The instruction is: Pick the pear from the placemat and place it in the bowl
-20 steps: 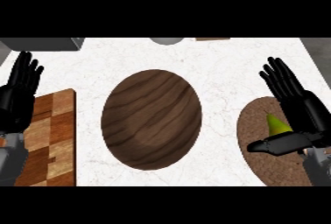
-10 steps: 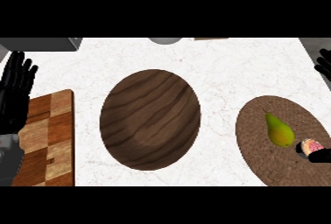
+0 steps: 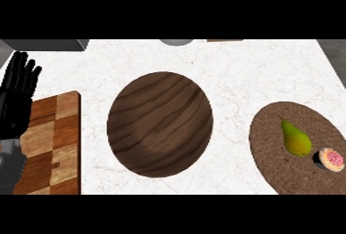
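From my head camera, the white marble bench [image 3: 236,77] fills the view. At its centre sits the wooden bowl [image 3: 161,122], dark-grained and with nothing in it, waiting as the drop point. To the right lies the brown round placemat [image 3: 270,155], running off the view's right edge, and at the far left a checkered cutting board [image 3: 51,137] lies under my left arm.

My left robot hand [image 3: 19,98] stands at the left edge with fingers straight and spread, pointing up the view; it is resting, holding nothing, and I judge it is parked there so as to keep out of the bowl's way. My right robot hand shows nowhere in the view, so I cannot report how its fingers stand.

The pear [image 3: 295,138], green-yellow, lies on its side on the placemat with its narrow end pointing up the view, untouched and well apart from the bowl. Just beside its fat end sits a small round sushi roll [image 3: 331,159], pink face up; I judge a reach from the right must close on the pear without nudging that neighbour. The pick is not yet made.
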You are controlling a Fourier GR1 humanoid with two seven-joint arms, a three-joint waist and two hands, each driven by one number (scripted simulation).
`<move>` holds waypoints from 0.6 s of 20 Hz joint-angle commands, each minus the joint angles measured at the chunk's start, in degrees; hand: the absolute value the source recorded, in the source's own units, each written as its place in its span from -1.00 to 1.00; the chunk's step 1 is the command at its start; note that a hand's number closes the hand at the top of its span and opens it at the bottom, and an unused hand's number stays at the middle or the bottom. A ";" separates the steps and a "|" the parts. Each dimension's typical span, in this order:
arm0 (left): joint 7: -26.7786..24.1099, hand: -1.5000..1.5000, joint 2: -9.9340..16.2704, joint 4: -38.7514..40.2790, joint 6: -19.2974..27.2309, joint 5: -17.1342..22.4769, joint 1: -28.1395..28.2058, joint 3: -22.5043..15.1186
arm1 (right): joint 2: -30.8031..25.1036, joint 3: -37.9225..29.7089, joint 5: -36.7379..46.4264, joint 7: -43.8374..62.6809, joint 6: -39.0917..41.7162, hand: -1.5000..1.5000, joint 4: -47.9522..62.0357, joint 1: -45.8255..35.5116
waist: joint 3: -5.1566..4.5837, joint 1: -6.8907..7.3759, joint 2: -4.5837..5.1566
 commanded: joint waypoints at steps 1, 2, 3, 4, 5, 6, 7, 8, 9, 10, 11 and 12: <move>0.18 0.00 1.11 2.21 -1.94 0.44 -2.00 1.10 | -4.05 3.09 1.40 0.99 9.16 -1.00 3.05 -4.28 | 0.02 0.88 0.34; 1.07 0.00 -1.71 0.10 1.86 -1.78 -1.11 -0.93 | -4.31 1.69 3.86 -2.04 11.54 -1.00 3.14 -2.10 | 0.09 0.05 0.06; -0.06 0.00 -0.99 0.51 -0.64 -0.55 -1.48 -0.25 | -3.00 5.23 4.69 0.57 11.28 -1.00 3.67 -5.34 | 0.05 1.04 0.27; 0.39 0.00 -0.48 -0.05 -0.78 -0.29 0.13 0.87 | -3.23 3.20 5.86 -2.02 14.14 -1.00 5.10 -4.36 | 0.07 0.42 0.06; 2.73 0.00 -0.42 -2.82 0.11 -0.79 -0.51 0.00 | -3.62 2.14 7.28 -5.57 17.63 -1.00 8.71 -3.87 | 0.12 0.41 0.03; 1.48 0.00 -0.36 -1.54 -1.56 0.04 0.65 1.21 | -1.60 3.17 9.38 -4.56 17.38 -1.00 10.24 -6.00 | 0.09 0.57 0.09; 1.94 0.00 -0.18 -2.34 -1.31 -0.21 1.10 1.62 | 1.82 4.18 12.27 -3.39 13.10 -1.00 3.52 -0.59 | 0.09 -0.30 -0.14; -2.78 0.00 -1.63 1.42 -2.01 -1.22 2.12 1.77 | 2.45 4.68 15.62 -5.73 15.20 -1.00 7.64 -4.13 | 0.08 0.16 0.07; 0.31 0.00 -3.27 2.71 0.88 -2.80 -2.15 0.46 | 0.55 1.29 14.16 -7.00 18.38 -1.00 9.28 -3.84 | 0.08 -0.45 0.01; 0.42 0.00 -2.50 1.64 -0.62 -2.66 -2.16 0.09 | 4.91 6.65 18.51 -5.55 16.38 -1.00 12.69 -9.66 | 0.09 0.71 0.23; -1.28 0.00 -1.84 3.04 -2.43 -2.06 -1.16 2.36 | 4.55 3.73 15.69 -2.85 17.82 -1.00 9.84 -7.69 | 0.05 -0.11 -0.01; -0.39 0.00 -1.40 0.38 -2.87 -1.83 1.58 2.31 | 6.90 5.07 20.53 -5.95 16.87 -1.00 11.77 -8.03 | 0.08 0.25 0.01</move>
